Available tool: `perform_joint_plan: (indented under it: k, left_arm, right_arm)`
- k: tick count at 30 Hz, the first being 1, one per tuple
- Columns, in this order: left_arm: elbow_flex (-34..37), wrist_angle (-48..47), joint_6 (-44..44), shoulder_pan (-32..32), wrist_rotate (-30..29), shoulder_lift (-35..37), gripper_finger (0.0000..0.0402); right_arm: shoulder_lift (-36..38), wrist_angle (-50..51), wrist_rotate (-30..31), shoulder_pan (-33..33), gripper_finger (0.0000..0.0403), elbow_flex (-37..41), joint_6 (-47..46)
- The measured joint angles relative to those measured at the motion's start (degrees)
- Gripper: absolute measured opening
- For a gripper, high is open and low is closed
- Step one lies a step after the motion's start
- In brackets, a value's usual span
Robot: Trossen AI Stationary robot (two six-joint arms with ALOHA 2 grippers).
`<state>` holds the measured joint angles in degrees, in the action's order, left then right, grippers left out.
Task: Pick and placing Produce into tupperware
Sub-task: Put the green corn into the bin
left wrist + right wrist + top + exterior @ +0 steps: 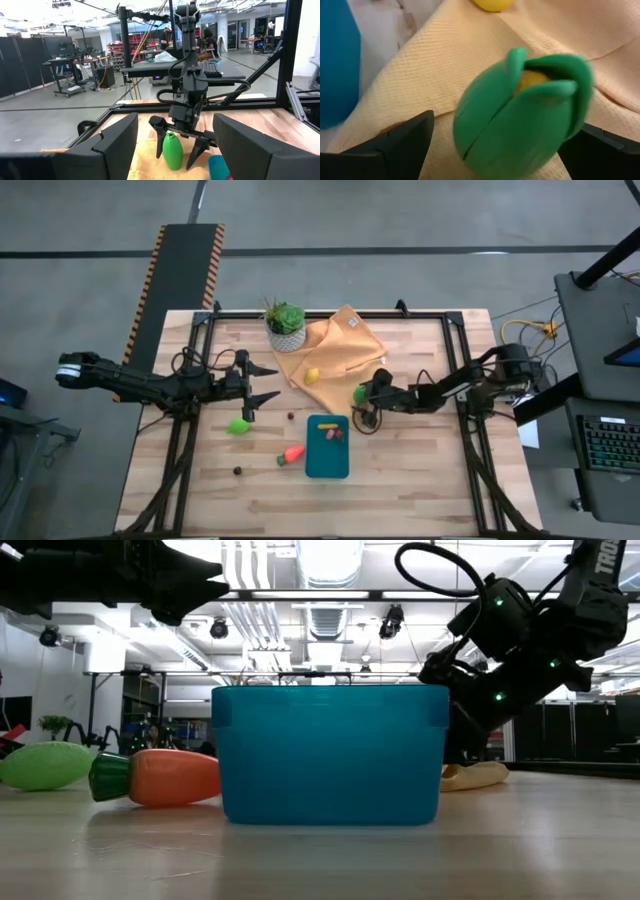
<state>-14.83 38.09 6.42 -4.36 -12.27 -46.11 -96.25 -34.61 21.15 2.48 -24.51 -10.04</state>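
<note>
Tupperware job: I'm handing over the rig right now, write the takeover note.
Right gripper: open around the green corn piece on the yellow cloth's edge, not yet closed.
Left gripper: open, idle, raised over the table's left half.
Tupperware: a few small pieces inside.
Left out: lime-green piece, carrot, yellow piece on the cloth, two small dark pieces on the table.

Only one bit of writing can be read. In the low view, white letters "TRO" stand on the dark arm (pixel 600 580) at the top right corner, and the rest of the word is cut off. No other words or numbers can be read.
</note>
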Motion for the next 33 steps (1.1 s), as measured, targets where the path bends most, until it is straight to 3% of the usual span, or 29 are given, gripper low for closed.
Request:
perform_joint_plan:
  k: [8, 25, 33]
  left_arm:
    - [0.0, 0.0, 0.0, 0.0, 0.0, 0.0, 0.0245]
    - [0.0, 0.0, 0.0, 0.0, 0.0, 0.0, 0.0245]
    - [0.0, 0.0, 0.0, 0.0, 0.0, 0.0, 0.0245]
  right_arm:
    - [2.7, -0.4, 0.0, -1.2, 0.0363, 0.8, 0.5]
    - [2.4, -0.3, -0.1, -1.4, 0.0218, 1.0, 0.0]
    - [2.4, -0.3, -0.1, -1.4, 0.0206, 1.0, 0.0]
